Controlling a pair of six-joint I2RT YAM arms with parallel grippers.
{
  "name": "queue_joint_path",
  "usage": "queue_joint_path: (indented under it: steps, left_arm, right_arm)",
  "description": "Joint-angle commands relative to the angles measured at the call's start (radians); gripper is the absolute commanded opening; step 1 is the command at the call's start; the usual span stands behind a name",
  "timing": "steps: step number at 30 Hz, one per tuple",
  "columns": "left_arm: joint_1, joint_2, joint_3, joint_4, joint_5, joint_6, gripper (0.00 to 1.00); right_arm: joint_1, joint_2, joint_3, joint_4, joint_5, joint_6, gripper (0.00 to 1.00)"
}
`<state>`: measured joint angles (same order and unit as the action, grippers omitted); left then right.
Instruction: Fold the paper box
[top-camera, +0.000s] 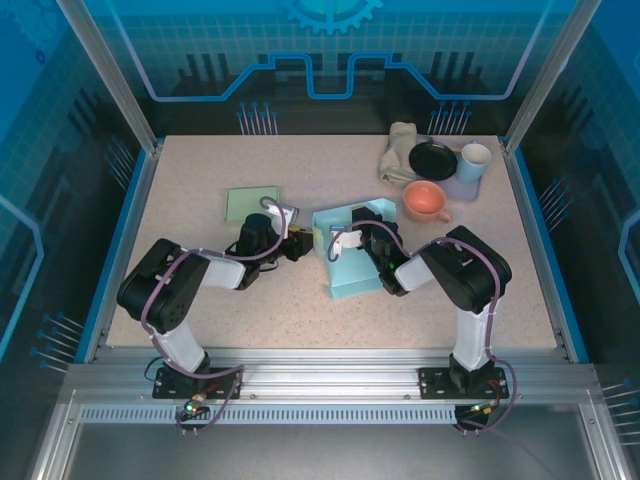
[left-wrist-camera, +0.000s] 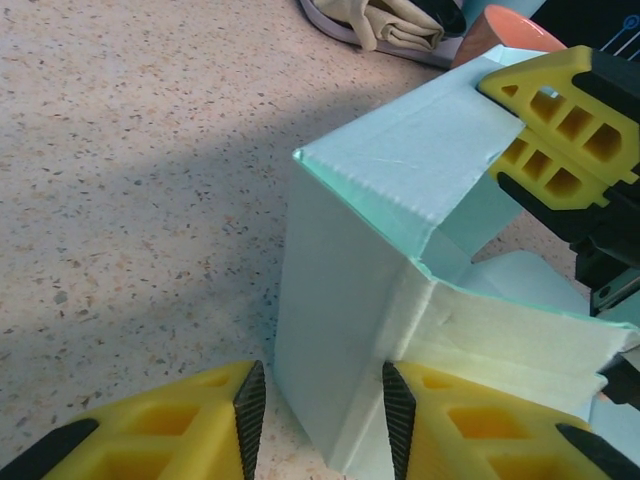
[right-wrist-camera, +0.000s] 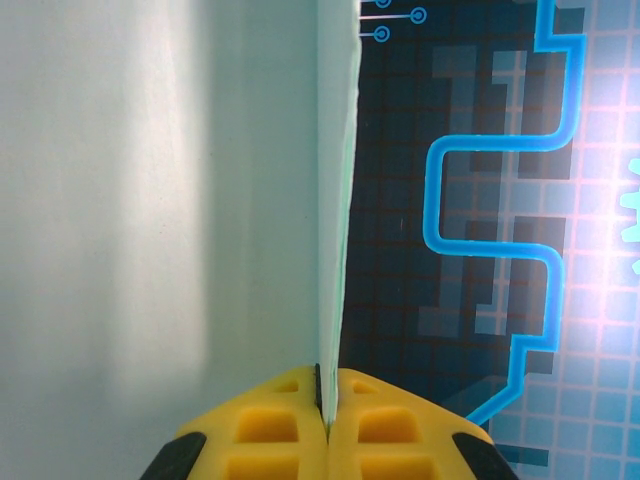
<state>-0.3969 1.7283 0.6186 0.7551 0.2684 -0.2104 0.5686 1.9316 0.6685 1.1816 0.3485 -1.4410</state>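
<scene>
The pale mint paper box (top-camera: 345, 262) stands partly folded in the middle of the table. In the left wrist view one upright corner of the box (left-wrist-camera: 350, 330) sits between the fingers of my left gripper (left-wrist-camera: 322, 400). Those jaws are open, with a gap between the left pad (left-wrist-camera: 250, 405) and the wall, while the right pad rests near the fold. My right gripper (right-wrist-camera: 325, 400) is shut on the thin edge of a box flap (right-wrist-camera: 150, 200). Its yellow fingers (left-wrist-camera: 560, 130) pinch the top flap at the far side, and from above it is over the box (top-camera: 365, 237).
A green sheet (top-camera: 251, 203) lies left of the box. At the back right are a beige cloth (top-camera: 398, 152), a black dish (top-camera: 433, 159), a coral cup (top-camera: 426, 200) and a light blue cup (top-camera: 473, 160). Metal frame posts stand at the table's far corners.
</scene>
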Motion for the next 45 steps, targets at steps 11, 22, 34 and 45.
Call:
queue_joint_path:
  steps: [11, 22, 34, 45]
  left_arm:
    - [-0.012, -0.035, -0.058, 0.047, 0.043, -0.019, 0.48]
    - [-0.012, 0.001, -0.019, 0.044, 0.043, -0.036, 0.49]
    - [-0.017, 0.017, 0.006, 0.072, 0.072, -0.079, 0.52]
    - [-0.033, 0.062, 0.047, 0.025, 0.005, -0.107, 0.53]
  right_arm:
    - [-0.001, 0.015, -0.004, -0.014, 0.010, 0.011, 0.00]
    - [-0.003, 0.019, 0.004, -0.028, 0.020, 0.008, 0.00]
    - [-0.005, 0.024, 0.014, -0.036, 0.020, 0.011, 0.00]
    - [-0.003, 0.020, 0.014, -0.042, 0.026, 0.013, 0.00]
